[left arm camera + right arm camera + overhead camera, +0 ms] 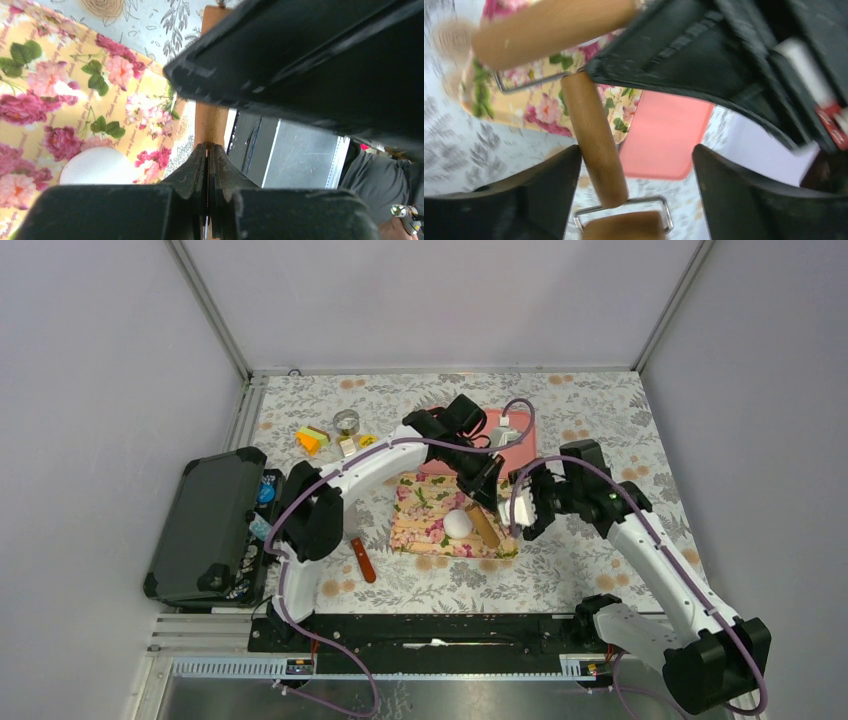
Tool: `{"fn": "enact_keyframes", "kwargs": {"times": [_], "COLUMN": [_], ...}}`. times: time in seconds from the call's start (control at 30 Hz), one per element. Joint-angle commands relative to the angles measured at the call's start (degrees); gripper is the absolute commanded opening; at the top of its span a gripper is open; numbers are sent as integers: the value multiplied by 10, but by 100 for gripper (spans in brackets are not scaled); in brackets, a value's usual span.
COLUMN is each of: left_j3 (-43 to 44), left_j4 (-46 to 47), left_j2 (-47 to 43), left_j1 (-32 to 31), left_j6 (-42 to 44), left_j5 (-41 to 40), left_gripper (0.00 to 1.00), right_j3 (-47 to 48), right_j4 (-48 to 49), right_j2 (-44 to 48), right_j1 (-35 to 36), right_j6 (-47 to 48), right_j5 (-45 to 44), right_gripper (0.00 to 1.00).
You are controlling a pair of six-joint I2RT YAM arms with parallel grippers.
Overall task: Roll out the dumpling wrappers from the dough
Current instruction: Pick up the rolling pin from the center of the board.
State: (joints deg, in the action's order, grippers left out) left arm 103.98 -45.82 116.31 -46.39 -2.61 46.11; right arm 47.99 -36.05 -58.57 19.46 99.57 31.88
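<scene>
The dough (pixel 458 524) is a white ball on the flowered mat (pixel 420 525); it also shows in the left wrist view (pixel 95 165). The brown wooden rolling pin (pixel 486 526) is held in the air by my left gripper, slanted just right of the ball. My left gripper (pixel 487 483) is at the pin's far end, its jaws closed to a thin slit with the wood (pixel 210 120) right beyond the tips. My right gripper (pixel 527 510) is open beside the pin's right side; the pin's handle (pixel 594 140) stands between its fingers, near the left one, untouched. No dumpling wrappers are in view.
A pink board (pixel 520 452) lies behind the mat and also shows in the right wrist view (pixel 664 135). A shiny metal ring (pixel 346 421) and small yellow-orange blocks (pixel 312 439) sit at the back left. A black case (pixel 205 525) stands at the left edge. A brown-handled tool (pixel 363 560) lies near the mat.
</scene>
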Motion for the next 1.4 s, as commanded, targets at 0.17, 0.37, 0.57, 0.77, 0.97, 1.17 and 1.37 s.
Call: {"fn": "enact_keyframes", "kwargs": {"times": [0.17, 0.37, 0.57, 0.77, 0.97, 1.17, 1.37], "left_j3": [-45, -133, -215, -236, -265, -284, -302], "left_j4": [25, 99, 211, 250, 313, 371, 410], "left_j2": [-115, -216, -319, -372, -393, -382, -377], "left_j1": [54, 95, 135, 145, 147, 145, 140], "left_j6": [36, 34, -11, -21, -68, -126, -160], "left_j5": [24, 39, 56, 79, 101, 130, 127], "left_gripper": [0, 0, 0, 0, 0, 0, 0], "right_j3": [135, 174, 142, 76, -24, -41, -60], "right_j4": [111, 170, 326, 539, 826, 936, 1046], "right_j2": [36, 57, 49, 25, 5, -38, -66], "right_j1": [-2, -20, -77, -116, -117, -101, -84], "right_j6": [-540, -798, -1059, -1258, -1412, -1446, -1499], "right_j5": [115, 114, 198, 274, 344, 352, 331], "right_gripper": [100, 100, 100, 99, 96, 95, 92]}}
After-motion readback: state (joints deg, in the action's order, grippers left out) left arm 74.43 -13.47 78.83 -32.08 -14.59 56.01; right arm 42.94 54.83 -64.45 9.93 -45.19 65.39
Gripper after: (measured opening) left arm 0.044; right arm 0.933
